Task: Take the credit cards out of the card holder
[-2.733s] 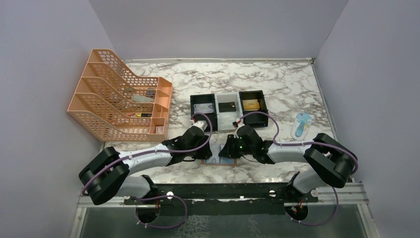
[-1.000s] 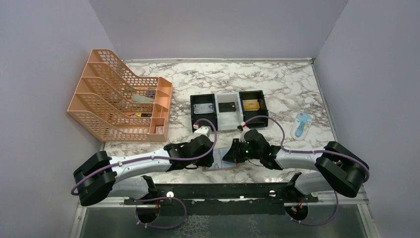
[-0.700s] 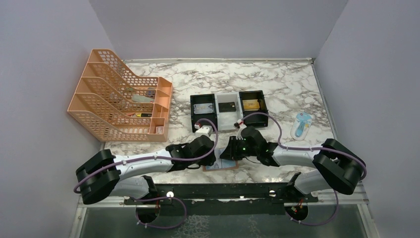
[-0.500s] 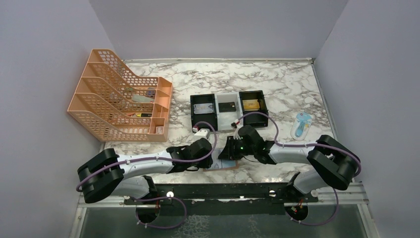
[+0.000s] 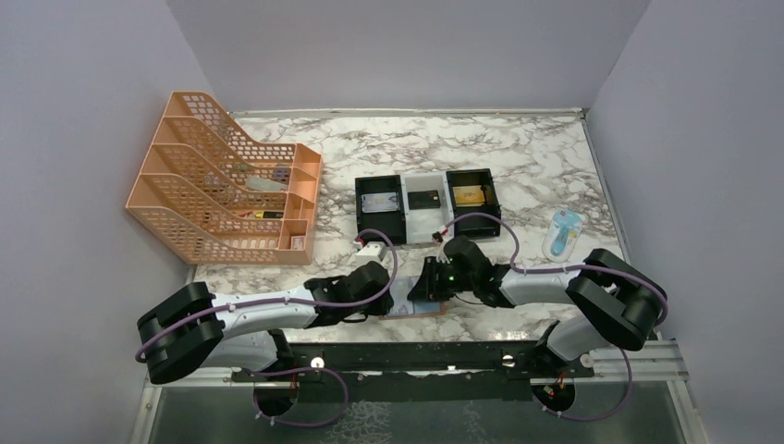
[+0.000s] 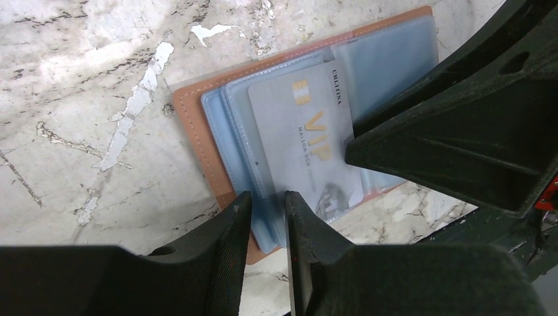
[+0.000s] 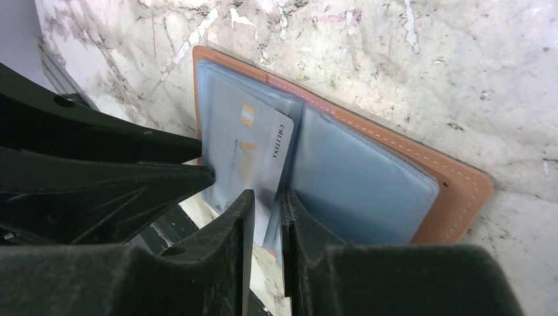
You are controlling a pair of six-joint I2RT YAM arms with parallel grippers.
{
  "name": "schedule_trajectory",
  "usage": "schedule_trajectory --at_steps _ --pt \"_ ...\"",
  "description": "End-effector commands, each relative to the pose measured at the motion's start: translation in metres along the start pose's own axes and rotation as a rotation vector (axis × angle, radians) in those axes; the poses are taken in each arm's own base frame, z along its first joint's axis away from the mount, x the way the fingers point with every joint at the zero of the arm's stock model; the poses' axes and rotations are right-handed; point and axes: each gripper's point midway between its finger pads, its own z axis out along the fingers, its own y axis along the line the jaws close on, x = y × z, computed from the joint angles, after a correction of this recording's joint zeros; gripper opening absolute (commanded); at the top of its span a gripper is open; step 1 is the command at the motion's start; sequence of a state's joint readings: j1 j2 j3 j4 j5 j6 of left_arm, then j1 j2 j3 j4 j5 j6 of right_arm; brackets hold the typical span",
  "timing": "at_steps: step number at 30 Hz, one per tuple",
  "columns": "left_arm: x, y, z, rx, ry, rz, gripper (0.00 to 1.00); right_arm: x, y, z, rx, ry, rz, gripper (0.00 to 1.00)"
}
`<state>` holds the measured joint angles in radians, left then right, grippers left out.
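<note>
The card holder (image 5: 413, 313) lies open and flat near the table's front edge, tan leather (image 6: 197, 125) around light-blue sleeves. A greyish-silver credit card (image 6: 306, 138) marked VIP sticks partway out of a sleeve. My left gripper (image 6: 266, 197) straddles the sleeves' near edge, its jaws a narrow gap apart. From the other side my right gripper (image 7: 265, 196) straddles the card's (image 7: 253, 148) lower corner beside the fold, with a thin gap showing. In the top view the left gripper (image 5: 386, 301) and right gripper (image 5: 418, 289) almost meet over the holder.
A black-and-white three-compartment tray (image 5: 427, 227) with a card in each bin stands just behind the grippers. An orange mesh file rack (image 5: 226, 180) fills the back left. A light-blue packet (image 5: 562, 231) lies at the right. The table's front rail (image 5: 416, 356) is close in front of the holder.
The left jaws have narrowed around the sleeves' edge and that wrist has sunk toward the front. The right jaws have kept their gap; the wallet stays where it was.
</note>
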<state>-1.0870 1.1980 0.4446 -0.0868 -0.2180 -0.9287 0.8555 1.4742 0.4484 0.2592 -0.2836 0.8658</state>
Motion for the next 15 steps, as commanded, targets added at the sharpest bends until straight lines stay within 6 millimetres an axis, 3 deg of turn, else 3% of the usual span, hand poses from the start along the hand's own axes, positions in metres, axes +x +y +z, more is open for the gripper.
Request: schedule_trajectory --at_steps 1,4,12,15 --pt "0.012 0.014 -0.002 -0.043 0.04 0.042 0.28 0.011 -0.002 0.004 -0.015 0.032 0.055 0.22" --pt "0.01 0.009 -0.002 -0.033 0.045 0.05 0.24 0.009 -0.006 0.006 -0.003 0.007 0.091 0.21" --pt "0.011 0.016 -0.003 -0.068 0.047 0.064 0.22 0.003 -0.002 -0.001 -0.022 -0.04 0.078 0.02" --pt "0.009 0.015 -0.003 -0.073 0.047 0.075 0.22 0.004 -0.001 -0.006 -0.033 -0.041 0.072 0.01"
